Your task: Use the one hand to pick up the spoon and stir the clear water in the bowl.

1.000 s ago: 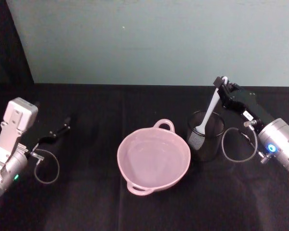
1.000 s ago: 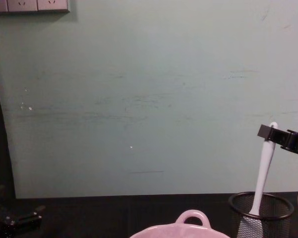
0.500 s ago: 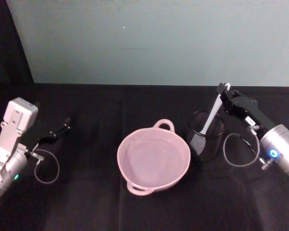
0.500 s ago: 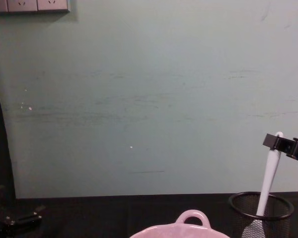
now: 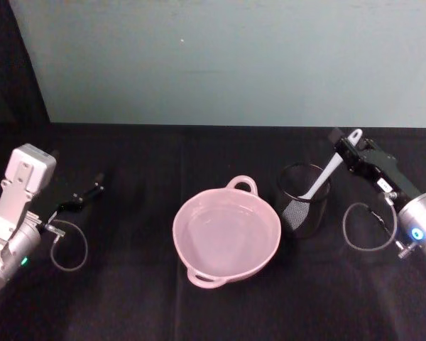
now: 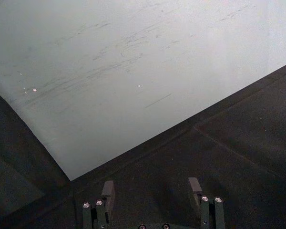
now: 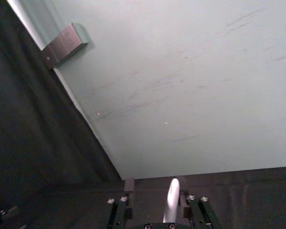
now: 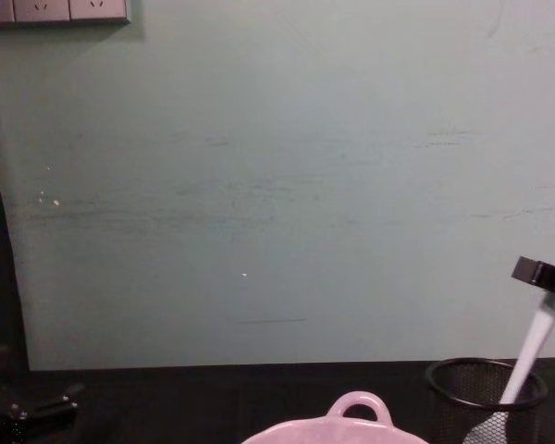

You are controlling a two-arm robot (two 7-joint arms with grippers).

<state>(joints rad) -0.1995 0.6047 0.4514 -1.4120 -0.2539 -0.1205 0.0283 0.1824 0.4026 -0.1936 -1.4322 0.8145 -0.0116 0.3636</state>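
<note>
The white spoon (image 5: 326, 174) stands slanted in a black wire-mesh cup (image 5: 298, 209), its head down inside and its handle leaning over the cup's right rim. My right gripper (image 5: 345, 142) is at the handle's top end. In the right wrist view the spoon (image 7: 172, 198) lies between the fingers (image 7: 128, 185), close to one of them, with a gap to the other, so the gripper (image 7: 156, 187) is open. The chest view shows the spoon (image 8: 532, 351) and gripper (image 8: 541, 271) at the right edge. The pink bowl (image 5: 177, 226) holds clear water left of the cup. My left gripper (image 5: 92, 190) rests open at the far left.
A black cloth covers the table (image 5: 128, 298), and a pale green wall (image 5: 220, 64) rises behind it. The mesh cup (image 8: 462, 379) stands just right of the bowl's loop handle (image 8: 359, 407). A grey cable loop (image 5: 366, 227) hangs by my right wrist.
My right gripper has moved right and down. The spoon's handle has tipped further right with it, while the head has stayed in the mesh cup. The left arm has not moved.
</note>
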